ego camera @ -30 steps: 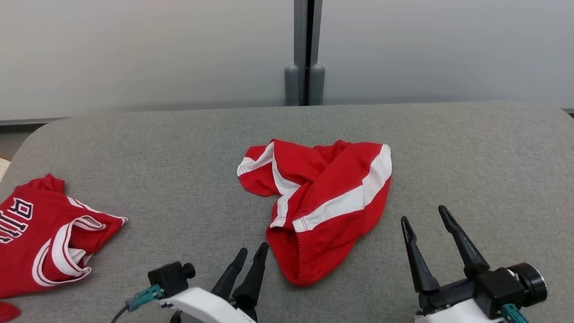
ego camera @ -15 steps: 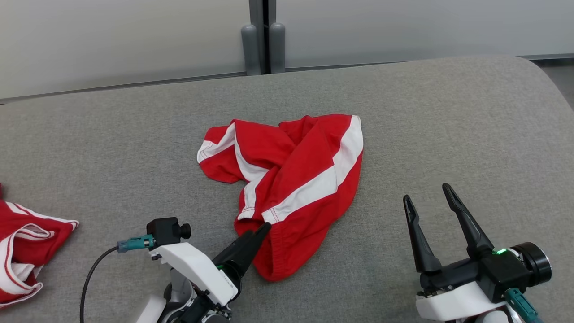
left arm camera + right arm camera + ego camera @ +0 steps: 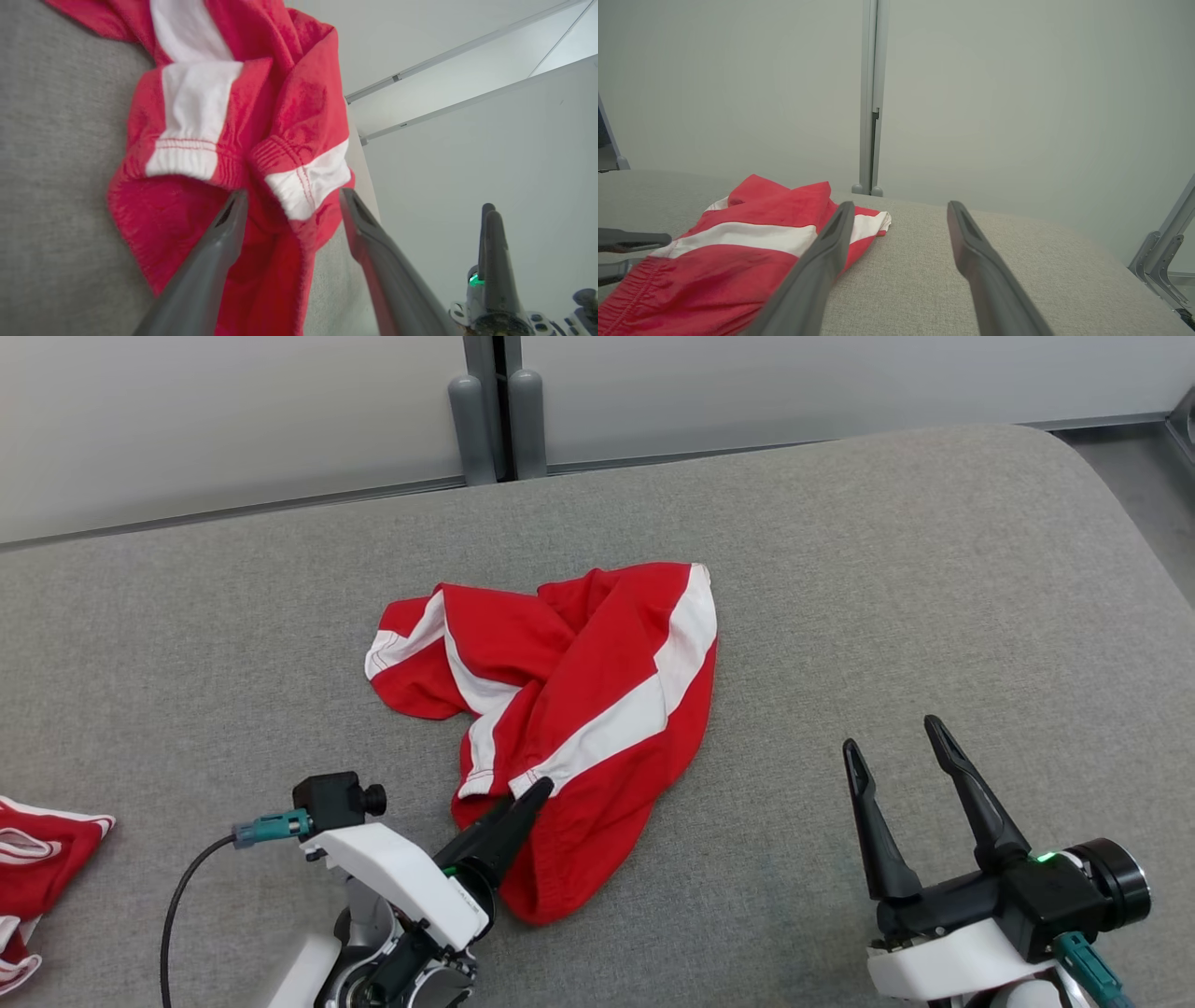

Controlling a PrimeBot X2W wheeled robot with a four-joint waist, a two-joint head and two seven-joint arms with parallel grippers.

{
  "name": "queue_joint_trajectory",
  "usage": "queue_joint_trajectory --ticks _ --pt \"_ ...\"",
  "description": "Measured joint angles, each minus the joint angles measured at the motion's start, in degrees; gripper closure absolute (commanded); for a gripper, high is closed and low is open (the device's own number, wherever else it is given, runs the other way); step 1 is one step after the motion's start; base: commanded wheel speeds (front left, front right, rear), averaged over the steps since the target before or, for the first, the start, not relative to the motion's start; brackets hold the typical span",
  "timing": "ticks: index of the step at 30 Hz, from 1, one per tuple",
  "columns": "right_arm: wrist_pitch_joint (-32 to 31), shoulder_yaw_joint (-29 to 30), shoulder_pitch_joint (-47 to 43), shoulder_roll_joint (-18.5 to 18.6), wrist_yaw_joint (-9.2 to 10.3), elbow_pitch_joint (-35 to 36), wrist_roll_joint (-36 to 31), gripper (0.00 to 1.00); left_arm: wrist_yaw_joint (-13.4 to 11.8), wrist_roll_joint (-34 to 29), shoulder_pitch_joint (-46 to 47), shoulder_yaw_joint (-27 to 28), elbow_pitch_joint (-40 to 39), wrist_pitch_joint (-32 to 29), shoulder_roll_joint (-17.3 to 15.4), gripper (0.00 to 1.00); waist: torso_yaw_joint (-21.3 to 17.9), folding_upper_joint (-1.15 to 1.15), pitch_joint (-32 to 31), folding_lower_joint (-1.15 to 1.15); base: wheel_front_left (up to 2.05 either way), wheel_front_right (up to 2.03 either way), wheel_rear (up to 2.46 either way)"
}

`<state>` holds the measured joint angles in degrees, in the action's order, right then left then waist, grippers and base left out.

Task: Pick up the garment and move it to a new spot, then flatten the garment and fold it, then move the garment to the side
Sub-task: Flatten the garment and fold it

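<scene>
Straddling a bunched fold of waistband, the left gripper (image 3: 293, 193) has its fingers spread wide, one on each side of a white stripe's end, with nothing pinched. The shorts (image 3: 579, 691), red with white stripes, lie crumpled mid-cushion (image 3: 934, 569). The right gripper (image 3: 892, 735), fingers likewise spread and empty, hovers to their right, apart from them. A second garment (image 3: 37, 859), red and white, lies at the far left.

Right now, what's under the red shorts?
The red shorts lie crumpled on the grey padded surface, which shows all around them. Their own folded layers are stacked on each other. Whatever lies directly beneath is covered by cloth, so I cannot see it.
</scene>
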<state>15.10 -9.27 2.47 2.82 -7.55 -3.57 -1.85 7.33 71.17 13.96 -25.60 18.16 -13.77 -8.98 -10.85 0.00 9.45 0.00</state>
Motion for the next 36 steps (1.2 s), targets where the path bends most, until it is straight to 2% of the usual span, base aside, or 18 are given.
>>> queue_joint_trajectory --ticks 4,5,7,8,9,10,20,26,30,36 --pt "0.0 -0.03 0.0 0.0 0.0 -0.21 -0.13 0.0 0.0 0.12 0.53 0.3 0.07 0.78 -0.31 0.0 -0.45 0.0 0.2 0.0 0.0 0.0 0.0" --pt "0.0 0.03 0.0 0.0 0.0 -0.35 -0.13 0.0 0.0 0.18 0.53 0.26 0.09 0.78 -0.37 0.05 -0.52 0.0 0.23 0.0 0.0 0.0 0.0" --pt "0.01 0.35 0.03 0.01 0.0 -0.55 -0.12 0.0 0.0 0.48 0.53 0.08 0.03 0.76 -0.57 0.49 -0.6 0.0 0.26 0.0 0.0 0.0 0.0" --pt "0.0 0.43 0.08 0.01 0.0 -0.63 -0.11 0.0 0.0 0.54 0.53 -0.07 -0.01 0.76 -0.67 0.58 -0.63 0.0 0.28 0.0 0.0 0.0 0.0" --pt "0.0 0.48 0.19 0.0 0.0 -0.64 -0.03 0.0 0.0 0.58 0.54 -0.1 -0.18 0.91 -0.71 0.76 -0.65 0.0 0.3 0.0 0.0 0.0 0.0" --pt "0.0 0.53 0.32 0.0 0.0 -0.64 0.05 0.0 0.0 0.56 0.56 -0.24 -0.4 1.09 -0.87 1.0 -0.66 0.0 0.3 0.0 0.0 0.0 0.0" --pt "0.0 -0.02 1.14 0.0 0.0 -0.74 0.98 0.0 0.0 0.53 4.3 -2.76 -5.31 1.86 -2.38 1.0 -2.05 0.0 -0.31 0.0 0.0 0.0 0.0" --pt "0.0 -0.36 1.68 0.0 0.0 -0.94 2.37 0.0 0.0 0.53 13.48 -5.61 -10.31 -3.7 -3.7 1.0 -5.08 0.0 -1.16 0.0 0.0 0.0 0.0" --pt "0.0 -0.46 1.69 -0.01 0.0 -1.31 4.15 0.0 0.0 0.48 20.28 -5.59 -11.14 -7.58 -5.09 1.0 -8.25 0.0 -2.23 0.0 0.0 0.0 0.0" --pt "0.0 3.78 1.64 0.05 0.0 -1.56 6.44 0.0 -0.7 -0.01 28.13 -5.34 -13.29 -12.09 -6.22 1.0 -12.93 0.0 -3.78 0.0 0.0 0.0 0.0"
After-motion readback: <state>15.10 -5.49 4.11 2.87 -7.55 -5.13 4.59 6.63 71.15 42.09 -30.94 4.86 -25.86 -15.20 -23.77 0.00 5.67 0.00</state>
